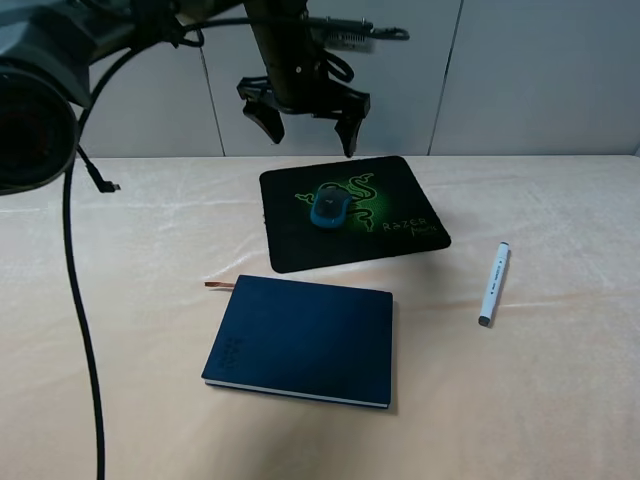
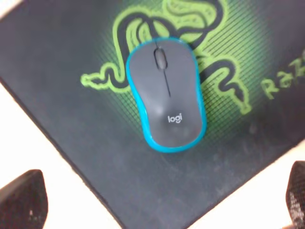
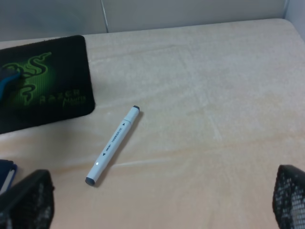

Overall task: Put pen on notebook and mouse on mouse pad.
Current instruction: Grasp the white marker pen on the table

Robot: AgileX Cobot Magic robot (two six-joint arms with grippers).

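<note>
The mouse (image 1: 328,208) (image 2: 167,93) lies on the black mouse pad (image 1: 300,250) (image 2: 71,71), over its green snake logo. My left gripper (image 1: 308,138) (image 2: 159,195) hangs open above the pad's far edge, with nothing between its fingers (image 2: 24,198). The navy notebook (image 1: 300,340) lies shut in front of the pad, its ribbon sticking out to the left. The white pen (image 1: 494,284) (image 3: 113,145) lies on the bare cloth to the right of pad and notebook. My right gripper (image 3: 162,191) is open and empty, held over the table short of the pen; the exterior view does not show it.
A black cable (image 1: 80,300) hangs down the left side of the exterior view from a dark arm part (image 1: 30,110) at the top left. Cream cloth (image 1: 540,400) covers the table. Grey wall panels (image 1: 540,70) stand behind its far edge.
</note>
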